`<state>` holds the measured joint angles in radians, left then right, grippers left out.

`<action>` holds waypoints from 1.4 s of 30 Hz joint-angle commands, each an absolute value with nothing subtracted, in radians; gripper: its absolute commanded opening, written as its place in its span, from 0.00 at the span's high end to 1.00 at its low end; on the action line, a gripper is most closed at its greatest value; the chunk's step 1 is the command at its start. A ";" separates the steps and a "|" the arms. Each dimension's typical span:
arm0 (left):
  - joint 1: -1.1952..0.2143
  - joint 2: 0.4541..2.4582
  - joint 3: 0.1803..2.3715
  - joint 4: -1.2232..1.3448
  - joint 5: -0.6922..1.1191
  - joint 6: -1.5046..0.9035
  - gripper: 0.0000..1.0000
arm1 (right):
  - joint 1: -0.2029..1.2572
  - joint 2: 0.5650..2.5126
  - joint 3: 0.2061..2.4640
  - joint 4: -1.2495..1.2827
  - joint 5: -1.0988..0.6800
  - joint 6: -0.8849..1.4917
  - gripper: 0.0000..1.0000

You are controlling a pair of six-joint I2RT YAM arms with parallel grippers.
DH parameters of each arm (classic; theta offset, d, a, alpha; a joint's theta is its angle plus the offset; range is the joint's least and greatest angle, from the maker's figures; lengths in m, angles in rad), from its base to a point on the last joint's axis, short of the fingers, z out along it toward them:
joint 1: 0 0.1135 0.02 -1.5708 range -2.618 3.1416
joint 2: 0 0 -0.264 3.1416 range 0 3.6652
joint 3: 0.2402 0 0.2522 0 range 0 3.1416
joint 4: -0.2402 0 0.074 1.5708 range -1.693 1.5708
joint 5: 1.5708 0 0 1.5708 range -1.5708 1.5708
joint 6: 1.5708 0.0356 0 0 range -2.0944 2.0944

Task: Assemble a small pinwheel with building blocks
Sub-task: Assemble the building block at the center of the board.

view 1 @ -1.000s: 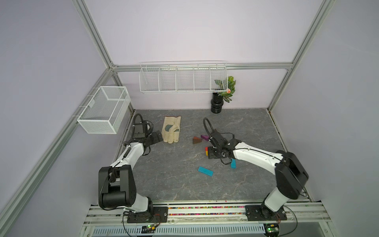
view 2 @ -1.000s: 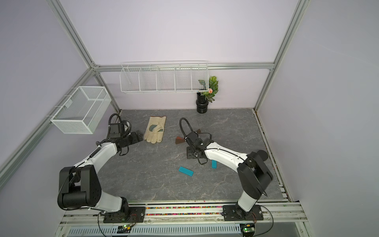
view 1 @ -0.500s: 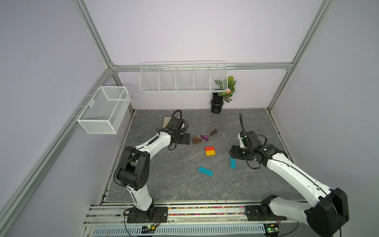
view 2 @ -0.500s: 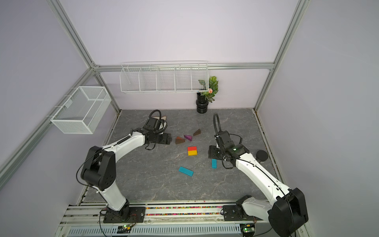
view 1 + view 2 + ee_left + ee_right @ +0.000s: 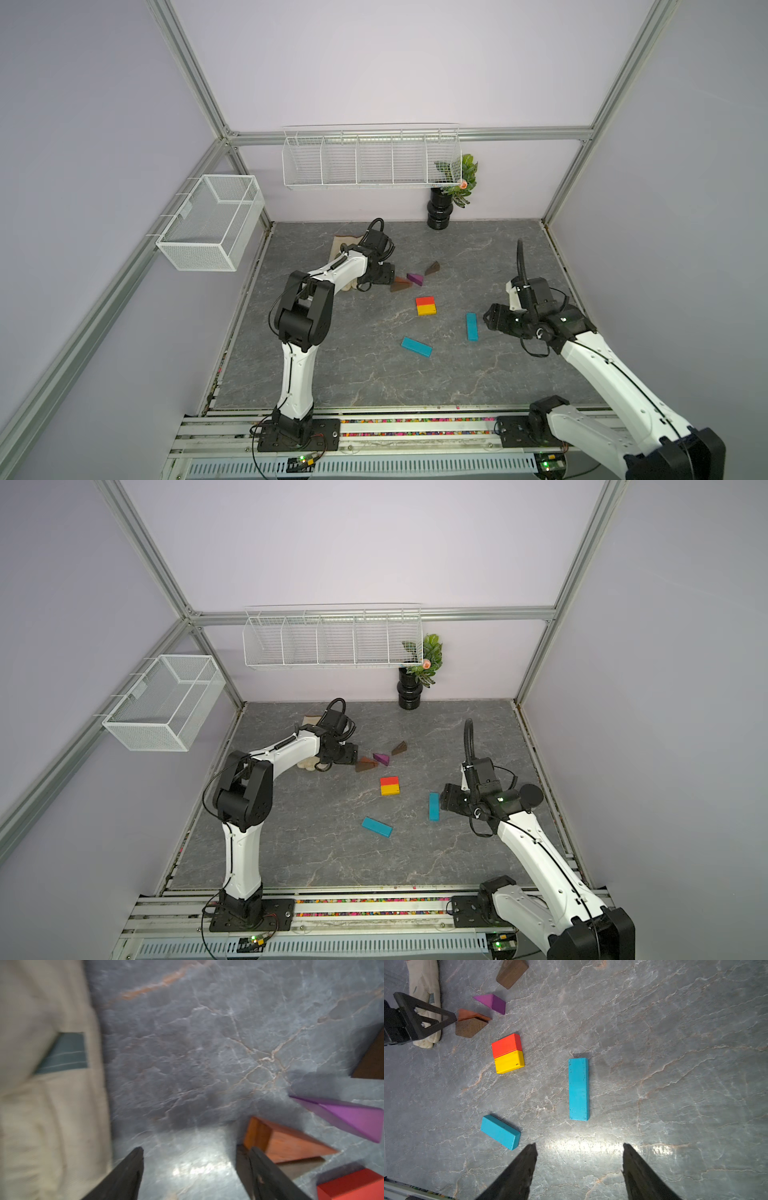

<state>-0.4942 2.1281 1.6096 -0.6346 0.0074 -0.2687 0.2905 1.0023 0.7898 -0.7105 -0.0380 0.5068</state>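
Observation:
No pinwheel figure shows; the building blocks lie loose on the grey table. A red-and-yellow square (image 5: 426, 305) (image 5: 508, 1053) sits mid-table. Behind it lie a purple wedge (image 5: 414, 279) (image 5: 349, 1118) and brown wedges (image 5: 400, 284) (image 5: 432, 268). Two teal bars (image 5: 471, 326) (image 5: 416, 347) lie nearer the front. My left gripper (image 5: 389, 275) (image 5: 190, 1148) is open over bare table, one finger beside the nearest brown wedge (image 5: 286, 1145). My right gripper (image 5: 488, 320) (image 5: 579, 1145) is open and empty, just short of one teal bar's (image 5: 579, 1088) end.
A cream glove (image 5: 338, 245) (image 5: 41, 1084) lies under and behind the left arm. A black potted plant (image 5: 440, 212) stands at the back wall. A wire rack (image 5: 370, 158) and a wire basket (image 5: 208, 224) hang on the walls. A black round object stands beside the right arm.
The left arm swung from left of the glove over to the wedges, its jaws narrowing a little. The right arm drew back from the red-and-yellow square to the right teal bar.

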 commanded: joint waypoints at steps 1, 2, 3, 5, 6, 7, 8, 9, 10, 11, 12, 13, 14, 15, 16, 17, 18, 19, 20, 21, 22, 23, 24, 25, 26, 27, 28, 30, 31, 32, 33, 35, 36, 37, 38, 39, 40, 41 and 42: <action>-0.510 2.162 1.640 -0.682 0.012 -0.278 0.19 | 0.277 0.983 0.775 -0.729 -0.065 0.486 0.31; -0.509 2.166 1.643 -0.678 0.014 -0.282 0.19 | 0.275 0.980 0.773 -0.730 -0.067 0.486 0.31; -0.510 2.171 1.649 -0.677 0.018 -0.283 0.19 | 0.274 0.978 0.773 -0.731 -0.067 0.484 0.31; -0.509 2.184 1.666 -0.672 0.026 -0.289 0.19 | 0.270 0.977 0.772 -0.731 -0.066 0.481 0.31; -0.510 2.190 1.678 -0.670 0.035 -0.291 0.19 | 0.268 0.977 0.771 -0.730 -0.067 0.480 0.31; -0.512 2.197 1.690 -0.668 0.044 -0.293 0.19 | 0.268 0.977 0.770 -0.731 -0.070 0.480 0.31; -0.514 2.202 1.701 -0.667 0.051 -0.294 0.19 | 0.266 0.977 0.770 -0.729 -0.072 0.481 0.31; -0.516 2.208 1.712 -0.668 0.054 -0.292 0.19 | 0.267 0.977 0.767 -0.729 -0.072 0.481 0.31; -0.518 2.209 1.720 -0.670 0.057 -0.289 0.19 | 0.267 0.978 0.768 -0.730 -0.074 0.482 0.31; -0.521 2.208 1.723 -0.672 0.055 -0.287 0.19 | 0.266 0.976 0.767 -0.730 -0.072 0.482 0.31; -0.524 2.204 1.720 -0.670 0.052 -0.285 0.19 | 0.266 0.973 0.765 -0.732 -0.072 0.483 0.31; -0.524 2.193 1.712 -0.668 0.051 -0.284 0.19 | 0.264 0.969 0.763 -0.734 -0.071 0.483 0.31; -0.524 2.181 1.701 -0.664 0.047 -0.284 0.20 | 0.264 0.963 0.760 -0.735 -0.071 0.485 0.31; -0.525 2.164 1.680 -0.655 0.042 -0.277 0.21 | 0.264 0.957 0.756 -0.736 -0.068 0.485 0.31; -0.526 2.142 1.656 -0.643 0.034 -0.271 0.21 | 0.264 0.952 0.754 -0.736 -0.066 0.485 0.31; -0.528 2.123 1.634 -0.631 0.027 -0.266 0.22 | 0.263 0.947 0.751 -0.736 -0.066 0.485 0.31; -0.528 2.100 1.610 -0.616 0.022 -0.255 0.22 | 0.262 0.944 0.747 -0.737 -0.066 0.484 0.30; -0.531 2.080 1.586 -0.601 0.025 -0.241 0.22 | 0.261 0.942 0.746 -0.736 -0.066 0.485 0.30; -0.533 2.064 1.570 -0.593 0.030 -0.225 0.23 | 0.259 0.942 0.744 -0.735 -0.068 0.486 0.30; -0.538 2.055 1.559 -0.588 0.035 -0.202 0.23 | 0.258 0.944 0.742 -0.733 -0.070 0.485 0.30; -0.543 2.050 1.556 -0.592 0.042 -0.178 0.23 | 0.259 0.945 0.741 -0.732 -0.071 0.485 0.30; -0.549 2.050 1.558 -0.600 0.044 -0.160 0.23 | 0.256 0.946 0.740 -0.730 -0.074 0.485 0.30; -0.556 2.052 1.563 -0.610 0.045 -0.142 0.23 | 0.257 0.947 0.737 -0.725 -0.078 0.485 0.30; -0.561 2.057 1.569 -0.616 0.049 -0.124 0.23 | 0.257 0.949 0.735 -0.722 -0.082 0.487 0.30; -0.567 2.060 1.572 -0.620 0.050 -0.112 0.23 | 0.256 0.950 0.733 -0.720 -0.084 0.488 0.30; -0.571 2.058 1.574 -0.619 0.047 -0.105 0.23 | 0.257 0.950 0.730 -0.717 -0.086 0.491 0.30; -0.574 2.054 1.572 -0.611 0.038 -0.105 0.23 | 0.257 0.949 0.727 -0.715 -0.088 0.493 0.30; -0.574 2.042 1.565 -0.591 0.028 -0.111 0.23 | 0.257 0.944 0.726 -0.714 -0.089 0.494 0.30; -0.575 2.033 1.560 -0.576 0.037 -0.111 0.23 | 0.257 0.941 0.725 -0.715 -0.089 0.495 0.30; -0.575 2.029 1.556 -0.565 0.052 -0.105 0.23 | 0.256 0.940 0.726 -0.717 -0.089 0.493 0.30; -0.576 2.028 1.556 -0.557 0.072 -0.092 0.23 | 0.256 0.938 0.726 -0.716 -0.089 0.491 0.30; -0.580 2.044 1.574 -0.576 0.102 -0.063 0.23 | 0.256 0.936 0.723 -0.719 -0.089 0.489 0.30; -0.581 2.055 1.587 -0.593 0.109 -0.051 0.24 | 0.256 0.934 0.723 -0.719 -0.089 0.489 0.30; -0.582 2.071 1.602 -0.617 0.115 -0.037 0.25 | 0.255 0.934 0.723 -0.720 -0.089 0.490 0.30; -0.583 2.090 1.621 -0.644 0.118 -0.023 0.26 | 0.256 0.933 0.721 -0.720 -0.090 0.489 0.30; -0.586 2.103 1.634 -0.664 0.122 -0.008 0.27 | 0.256 0.934 0.719 -0.720 -0.092 0.491 0.30; -0.589 2.115 1.646 -0.683 0.123 0.007 0.29 | 0.255 0.934 0.715 -0.718 -0.095 0.491 0.30; -0.596 2.126 1.652 -0.698 0.119 0.027 0.30 | 0.256 0.933 0.710 -0.717 -0.096 0.493 0.30; -0.602 2.133 1.656 -0.708 0.110 0.041 0.31 | 0.256 0.933 0.708 -0.716 -0.099 0.495 0.30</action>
